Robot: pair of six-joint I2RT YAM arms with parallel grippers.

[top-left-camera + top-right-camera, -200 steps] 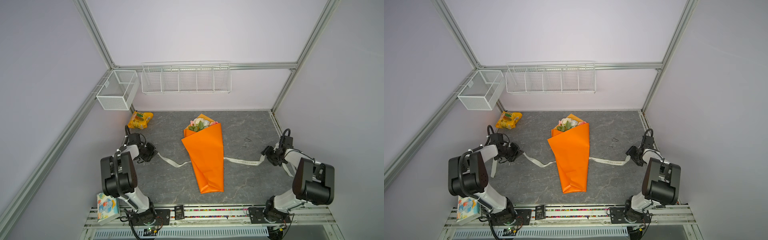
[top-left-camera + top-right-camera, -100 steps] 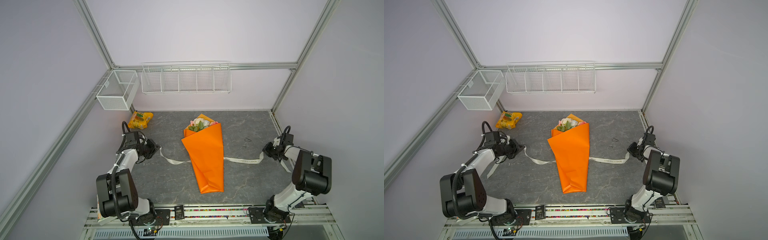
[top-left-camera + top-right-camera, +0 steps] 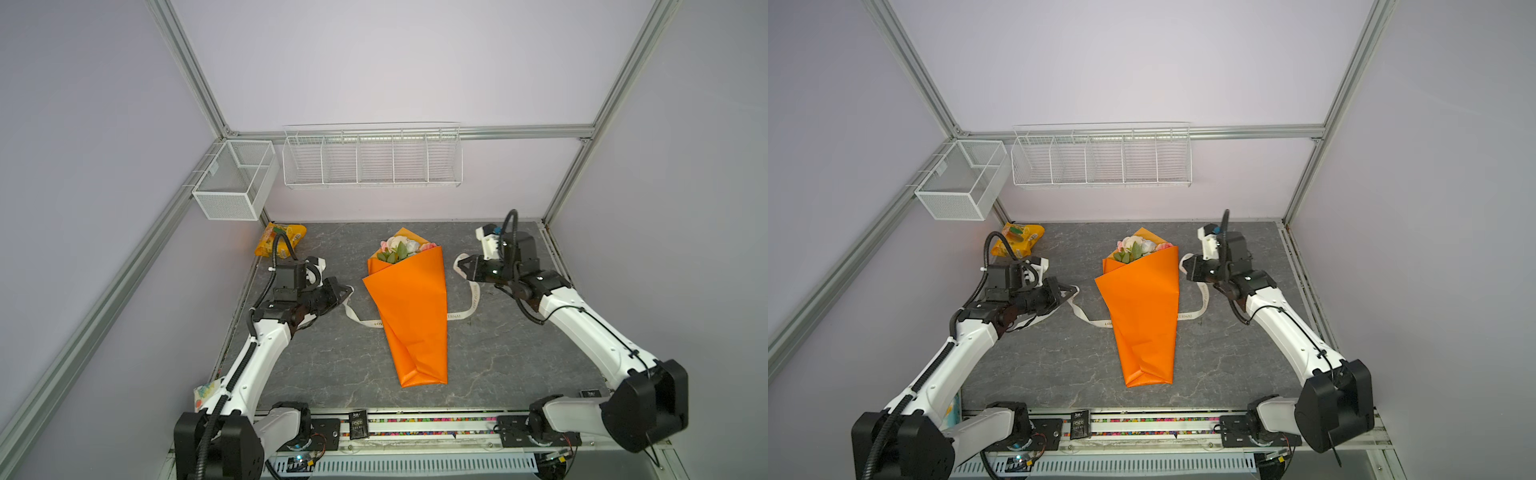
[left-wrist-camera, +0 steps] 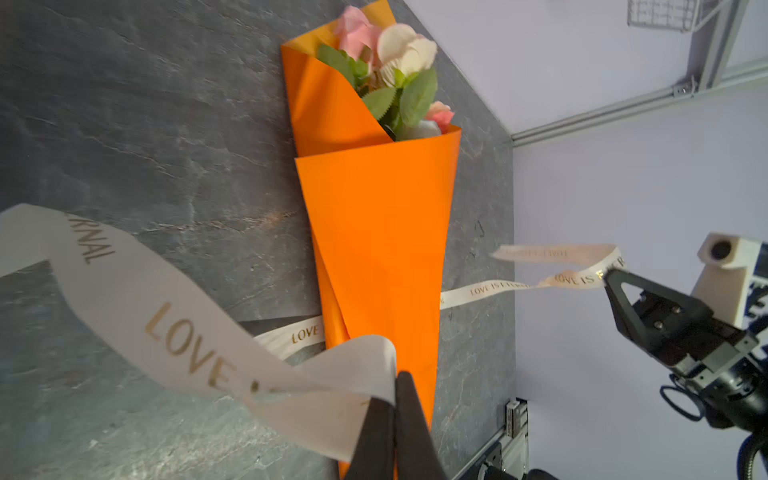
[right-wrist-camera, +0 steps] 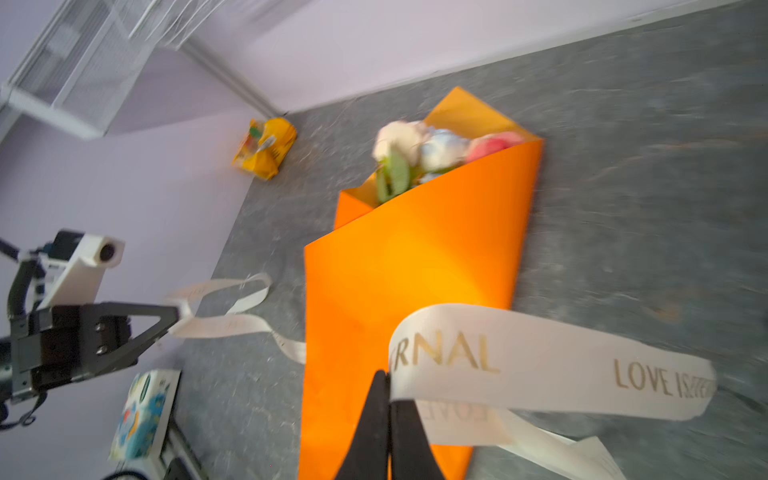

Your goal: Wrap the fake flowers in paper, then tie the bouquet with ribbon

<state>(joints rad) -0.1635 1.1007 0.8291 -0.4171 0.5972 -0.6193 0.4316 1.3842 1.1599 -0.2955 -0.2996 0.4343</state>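
Since 1 s ago: right jaws have closed on the ribbon end at 3 o'clock; left jaws were already clamped on the 9 o'clock end. Both arms have lifted & swung in toward the bouquet, which lies mid-desk, blooms to 12, ribbon under it. Prob. means both ends are secured, ready to cross over.

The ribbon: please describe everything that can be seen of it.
The ribbon is a cream, satin-like band printed in gold with "LOVE IS ETERNAL". It passes under the bouquet and lies flat on the grey table close to it. The left gripper and the right gripper are each shut on one side, held off the table, with loose ends curling past them. No knot yet.
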